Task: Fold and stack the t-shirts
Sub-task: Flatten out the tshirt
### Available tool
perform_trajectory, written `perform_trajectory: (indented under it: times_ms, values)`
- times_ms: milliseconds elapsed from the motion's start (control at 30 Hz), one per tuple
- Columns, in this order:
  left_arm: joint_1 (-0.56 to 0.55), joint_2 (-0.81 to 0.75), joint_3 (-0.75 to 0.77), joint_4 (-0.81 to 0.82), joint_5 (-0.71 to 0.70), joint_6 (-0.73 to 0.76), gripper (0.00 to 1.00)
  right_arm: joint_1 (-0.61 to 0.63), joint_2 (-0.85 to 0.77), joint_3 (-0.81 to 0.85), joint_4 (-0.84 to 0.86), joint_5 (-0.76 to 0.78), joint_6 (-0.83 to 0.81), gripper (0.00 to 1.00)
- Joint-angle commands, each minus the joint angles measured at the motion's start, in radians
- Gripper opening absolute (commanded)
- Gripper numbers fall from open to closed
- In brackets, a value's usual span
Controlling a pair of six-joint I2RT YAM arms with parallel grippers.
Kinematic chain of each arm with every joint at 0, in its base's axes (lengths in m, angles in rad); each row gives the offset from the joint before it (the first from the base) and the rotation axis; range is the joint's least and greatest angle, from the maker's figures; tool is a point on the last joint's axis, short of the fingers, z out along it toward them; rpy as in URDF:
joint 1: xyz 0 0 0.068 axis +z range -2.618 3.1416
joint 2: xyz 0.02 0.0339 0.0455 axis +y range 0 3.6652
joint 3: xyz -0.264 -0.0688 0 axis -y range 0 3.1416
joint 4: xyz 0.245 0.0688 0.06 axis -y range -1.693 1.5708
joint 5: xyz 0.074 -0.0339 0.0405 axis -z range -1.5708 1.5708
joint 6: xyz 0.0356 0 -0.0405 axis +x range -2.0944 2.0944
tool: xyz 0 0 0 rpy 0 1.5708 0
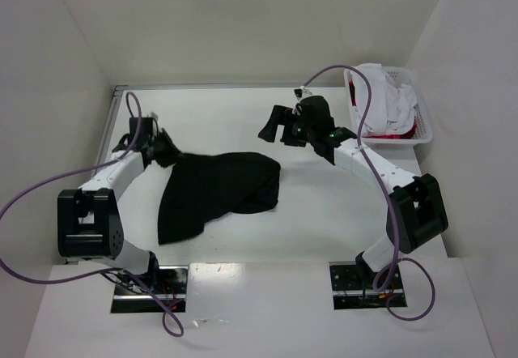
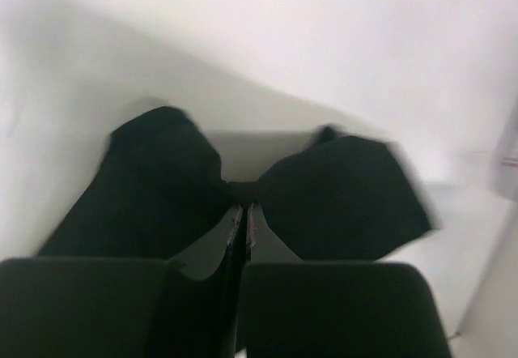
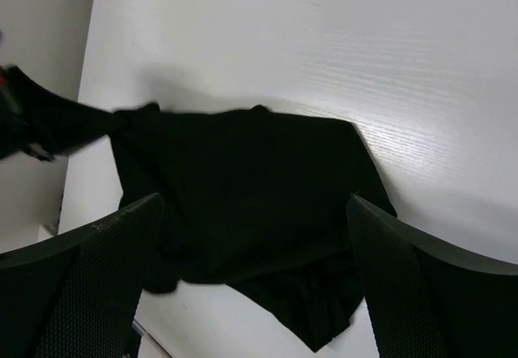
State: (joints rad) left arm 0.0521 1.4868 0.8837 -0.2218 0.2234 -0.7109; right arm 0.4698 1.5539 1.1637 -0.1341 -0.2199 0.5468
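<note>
One black t-shirt (image 1: pixel 218 189), soft matte cloth, lies rumpled in a rough triangle on the smooth white counter (image 1: pixel 324 212), left of its middle; one corner is drawn up toward the left edge, where the left end effector (image 1: pixel 164 149) is pinched tight on it; the right end effector (image 1: pixel 279 125) hangs spread wide and holding nothing; at the far right corner, one white plastic lattice basket (image 1: pixel 423 127) holds crumpled white cloth (image 1: pixel 388 99) over red cloth (image 1: pixel 387 136); their number cannot be told.

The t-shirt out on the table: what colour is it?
The t-shirt is plain black, with no pattern visible; the top external view shows it best.
</note>
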Motion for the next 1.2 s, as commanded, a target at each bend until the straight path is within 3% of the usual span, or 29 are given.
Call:
perform_trajectory:
  times_ms: [0,100,233,533,767,1000,1100,1133,1167]
  values:
    - [0.006,-0.005,0.22,0.047,0.175,0.051,0.0,0.01,-0.015,0.007,0.031,0.027,0.007,0.99]
    - [0.006,-0.043,0.392,0.021,0.244,0.076,0.0,0.01,-0.05,0.007,0.031,0.051,0.007,0.99]
    - [0.006,-0.12,0.507,0.01,0.341,0.1,0.0,0.01,-0.092,0.016,0.022,0.051,0.007,1.0]
    - [-0.047,-0.325,0.61,0.058,0.484,0.1,0.0,0.01,-0.222,-0.033,0.077,0.068,0.048,1.0]
    - [-0.127,-0.359,0.563,0.079,0.502,0.108,0.0,0.01,-0.455,-0.102,0.031,0.14,0.048,1.0]
    - [-0.345,-0.208,0.491,0.052,0.541,0.227,0.02,0.01,-0.581,-0.124,-0.042,0.223,0.058,1.0]
    - [-0.468,-0.113,0.482,0.012,0.507,0.283,0.1,0.01,-0.603,-0.124,-0.08,0.27,0.058,1.0]
    - [-0.491,-0.091,0.482,-0.014,0.507,0.292,0.19,0.01,-0.603,-0.124,-0.09,0.271,0.058,1.0]
    - [-0.523,-0.073,0.482,-0.025,0.493,0.292,0.35,0.01,-0.603,-0.124,-0.099,0.284,0.067,1.0]
